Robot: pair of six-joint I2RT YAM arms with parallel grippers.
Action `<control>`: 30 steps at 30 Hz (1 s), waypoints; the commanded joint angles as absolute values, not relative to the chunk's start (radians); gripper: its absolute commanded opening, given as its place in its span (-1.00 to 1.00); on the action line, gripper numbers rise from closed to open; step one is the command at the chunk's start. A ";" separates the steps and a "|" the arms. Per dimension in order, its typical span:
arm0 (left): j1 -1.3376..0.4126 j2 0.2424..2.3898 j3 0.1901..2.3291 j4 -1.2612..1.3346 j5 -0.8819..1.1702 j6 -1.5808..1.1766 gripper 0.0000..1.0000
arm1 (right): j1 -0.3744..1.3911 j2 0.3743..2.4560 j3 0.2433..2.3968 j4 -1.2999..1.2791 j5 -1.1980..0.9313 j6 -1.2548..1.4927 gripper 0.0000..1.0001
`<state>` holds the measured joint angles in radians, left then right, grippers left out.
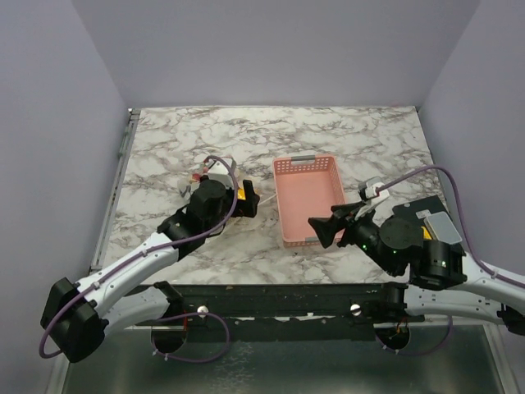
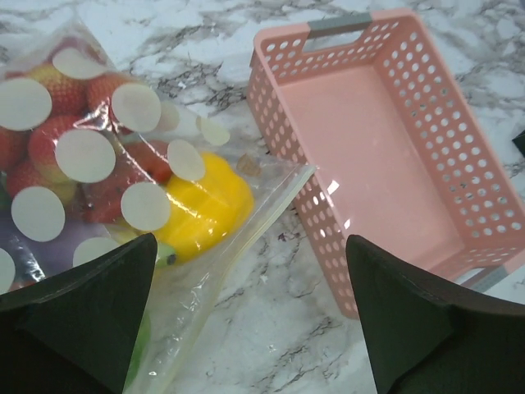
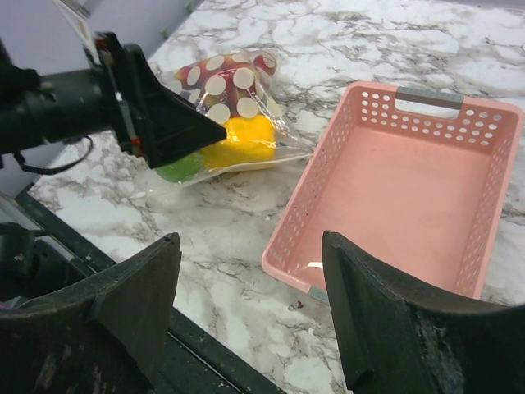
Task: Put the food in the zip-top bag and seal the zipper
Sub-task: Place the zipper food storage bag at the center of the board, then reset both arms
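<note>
Left wrist: food [image 2: 205,205] inside zip-top bag [image 2: 201,283]

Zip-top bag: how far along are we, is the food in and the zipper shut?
Done: red berries, yellow fruit and green fruit lie inside the zip-top bag; the pink basket is empty. In hand: nothing, left tool and right tool are both open, the left over the bag's mouth. Left: the zipper, which I cannot confirm is pressed shut.

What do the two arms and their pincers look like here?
The left arm and right arm have white links with bulky black joints. A purple cable loops along each. Small yellow markings show near the right wrist. The left pincer and right pincer each have two matte black, wedge-shaped fingers.
</note>
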<state>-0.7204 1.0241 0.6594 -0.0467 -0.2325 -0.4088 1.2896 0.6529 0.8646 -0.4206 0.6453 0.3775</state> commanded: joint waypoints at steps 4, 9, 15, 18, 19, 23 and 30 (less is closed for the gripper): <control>-0.723 0.974 0.849 -0.260 -0.198 -0.391 0.98 | 1.290 0.766 0.924 -0.462 0.738 0.352 0.60; -0.722 1.014 0.981 -0.370 -0.176 -0.331 0.98 | 1.259 0.861 0.961 -0.441 0.754 0.266 0.75; -0.721 1.095 1.108 -0.465 -0.152 -0.285 0.98 | 0.988 0.949 0.987 -0.415 0.495 0.246 0.75; -0.717 1.123 1.132 -0.483 -0.173 -0.266 0.98 | 0.848 0.975 0.961 -0.389 0.388 0.262 0.77; -0.710 1.127 1.133 -0.485 -0.179 -0.259 0.98 | 0.790 0.976 0.944 -0.376 0.324 0.273 0.78; -0.627 1.139 1.117 -0.483 -0.149 -0.247 0.98 | 0.576 0.960 0.880 -0.339 0.156 0.326 0.80; -0.458 1.125 1.043 -0.443 -0.132 -0.288 0.98 | 0.316 0.883 0.817 -0.354 0.080 0.353 0.85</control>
<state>-0.5114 1.1408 1.0927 -0.4576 -0.1402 -0.2676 0.4179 0.9443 0.8440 -0.3660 0.1894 0.3229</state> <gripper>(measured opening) 0.989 0.917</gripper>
